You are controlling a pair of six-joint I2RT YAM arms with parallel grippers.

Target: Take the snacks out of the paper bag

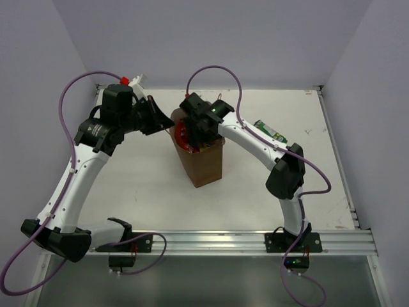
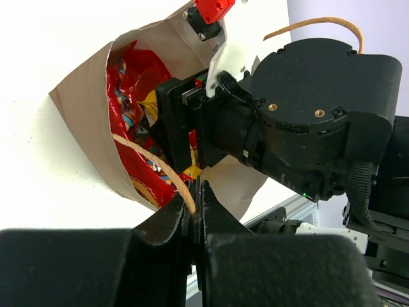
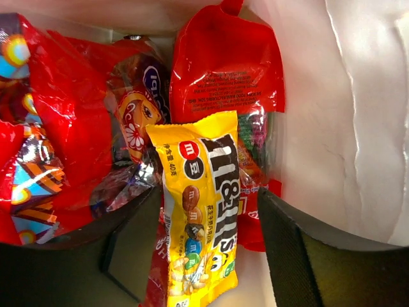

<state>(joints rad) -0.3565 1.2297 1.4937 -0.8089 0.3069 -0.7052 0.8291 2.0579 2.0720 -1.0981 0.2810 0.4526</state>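
Our left gripper (image 2: pixel 195 208) is clenched on the loop handle (image 2: pixel 150 160) of the paper bag (image 1: pixel 206 167) mid-table. The right gripper (image 3: pixel 209 204) is down inside it, jaws spread loose either side of a yellow packet (image 3: pixel 203 160), with red bags (image 3: pixel 227 64) crowding left and behind. From the top the right arm (image 1: pixel 255 137) hides much of the bag's mouth, so the wrist views show those snacks better, and only the top view shows the long green packet (image 1: pixel 270 131) lying on the table (image 1: pixel 128 198), right of the bag.

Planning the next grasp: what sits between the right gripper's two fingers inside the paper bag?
The yellow M&M's packet stands between the fingers of the right gripper, its jaws open on either side. The right wrist view shows this.
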